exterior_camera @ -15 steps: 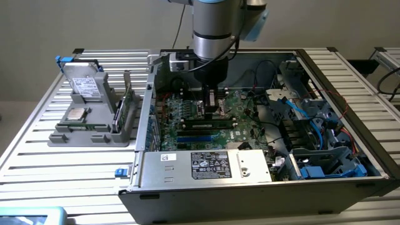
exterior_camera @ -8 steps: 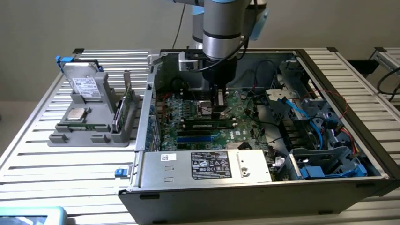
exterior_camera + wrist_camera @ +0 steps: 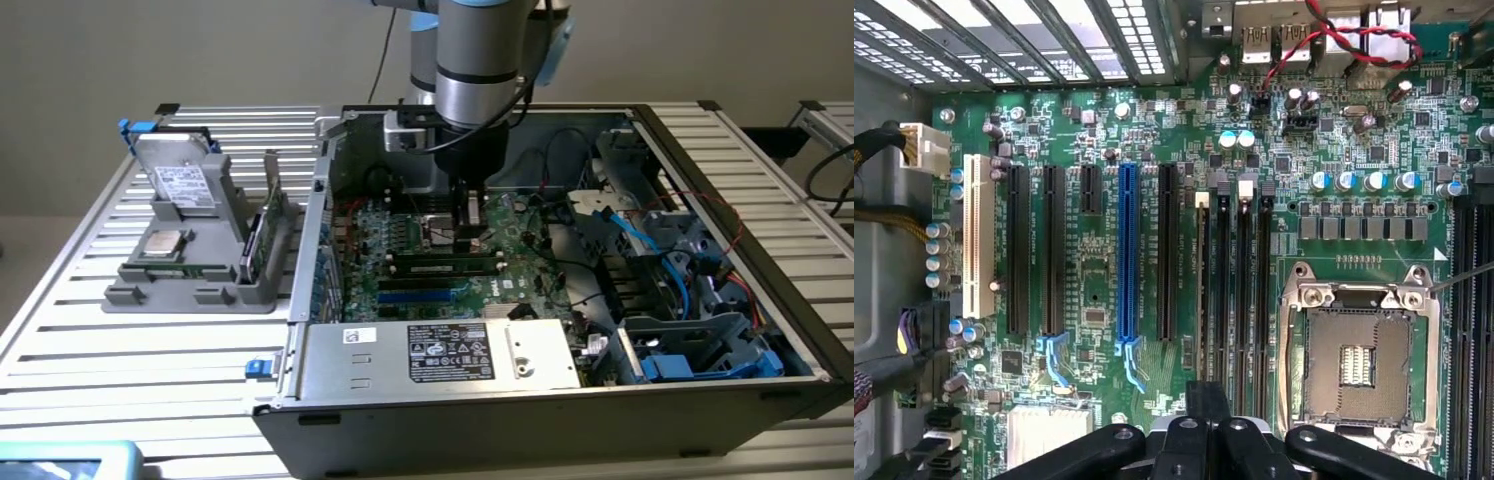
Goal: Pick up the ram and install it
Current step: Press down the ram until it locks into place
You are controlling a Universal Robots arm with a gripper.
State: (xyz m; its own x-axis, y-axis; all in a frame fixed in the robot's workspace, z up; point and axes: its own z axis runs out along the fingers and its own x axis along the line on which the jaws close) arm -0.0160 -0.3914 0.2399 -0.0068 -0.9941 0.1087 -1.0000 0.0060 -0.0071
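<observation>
**Gripper down inside the open computer, ram sitting in a slot**

From the outside camera, we see the robot arm (image 3: pixel 483 60) reach down into the open computer case (image 3: pixel 534 420) on the slatted table (image 3: pixel 160 350). Its gripper (image 3: pixel 467 238) hangs low over the green board (image 3: pixel 521 280), and the ram (image 3: pixel 447 268) stands on edge in a slot just beside it, toward the front of the case. A gray holder (image 3: pixel 200 270) with spare parts stands well apart, to the exterior view's left. From the wrist camera, we look straight down on the board (image 3: pixel 1094 290); the gripper (image 3: pixel 1206 400) is pinched closed with nothing between its fingers. The ram (image 3: pixel 1201 290) sits on edge in the memory slot nearest the blue slot (image 3: pixel 1126 260), and we cannot tell if the gripper touches it
</observation>
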